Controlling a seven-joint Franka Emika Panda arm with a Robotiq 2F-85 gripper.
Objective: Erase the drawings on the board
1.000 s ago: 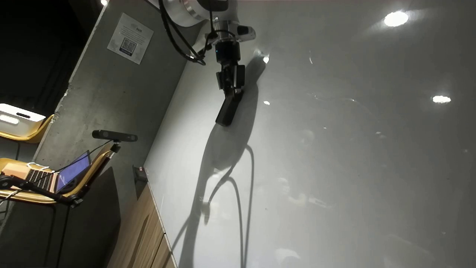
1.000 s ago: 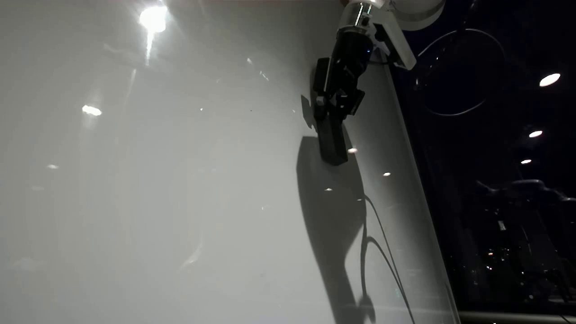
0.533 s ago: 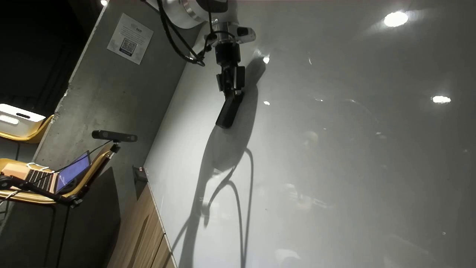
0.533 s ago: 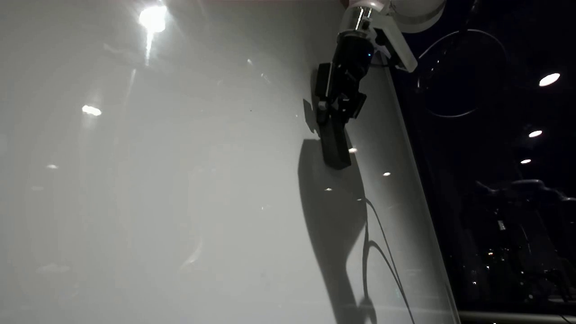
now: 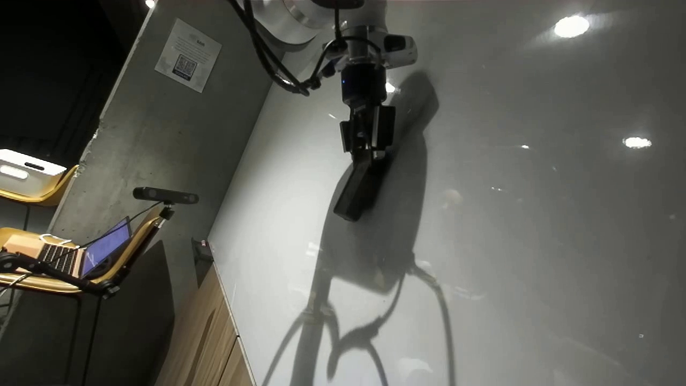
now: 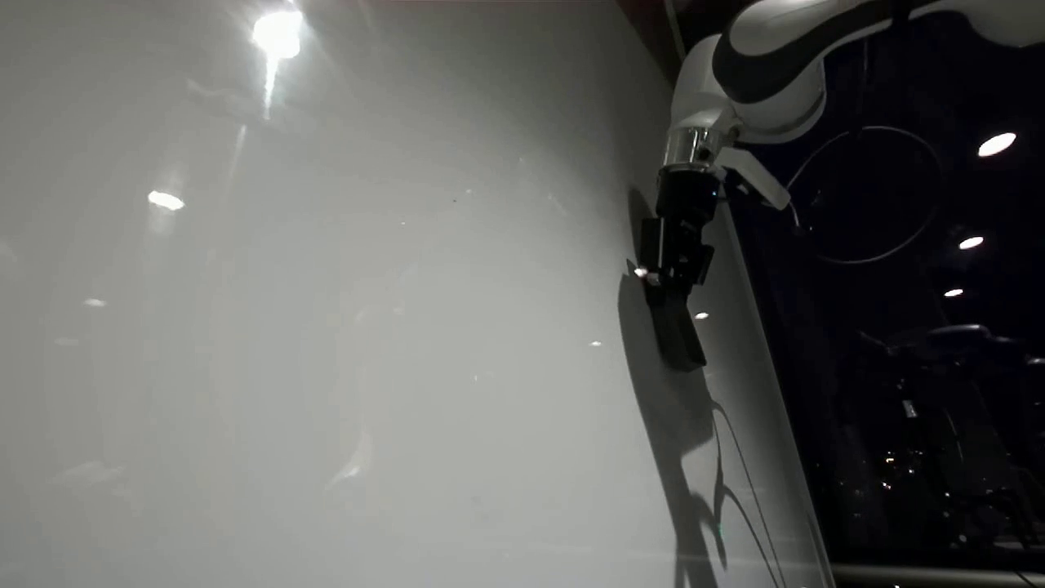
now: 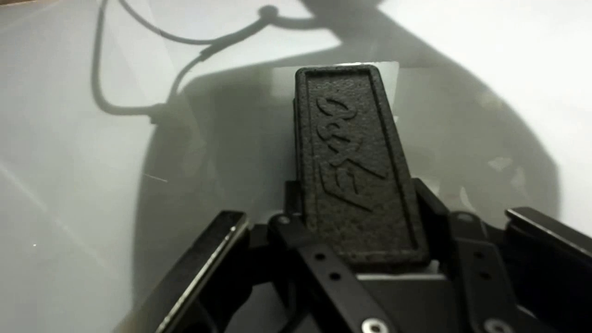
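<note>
the pincer (image 7: 360, 203) is clamped on a black eraser (image 7: 344, 125) — in the wrist view its jaws lie against both long sides, and the block reaches out beyond them, its face with curved lettering turned to the camera. the board (image 5: 536, 252) is the large glossy white surface that fills most of both exterior views, and bright lamp reflections (image 5: 572, 27) shine on it. whether its faint marks (image 5: 466, 293) are drawings or reflections, i cannot say for sure. the eraser is in front of the board and stands tilted; whether it touches the surface, i cannot tell. the arm (image 6: 702, 91) hangs from above, and its dark shadow (image 5: 375, 246) falls on the board around and below the eraser. black cables (image 5: 285, 82) hang in loops beside the arm. beside the board there is a grey wall (image 5: 161, 134), and a paper sheet (image 5: 188, 55) is fixed on it. in front of this wall a laptop (image 5: 107, 246) stands open on a yellow chair (image 5: 143, 228) — just above it is a dark bar-shaped device (image 5: 165, 195). wooden panels (image 5: 206, 335) run along one edge of the board.
</note>
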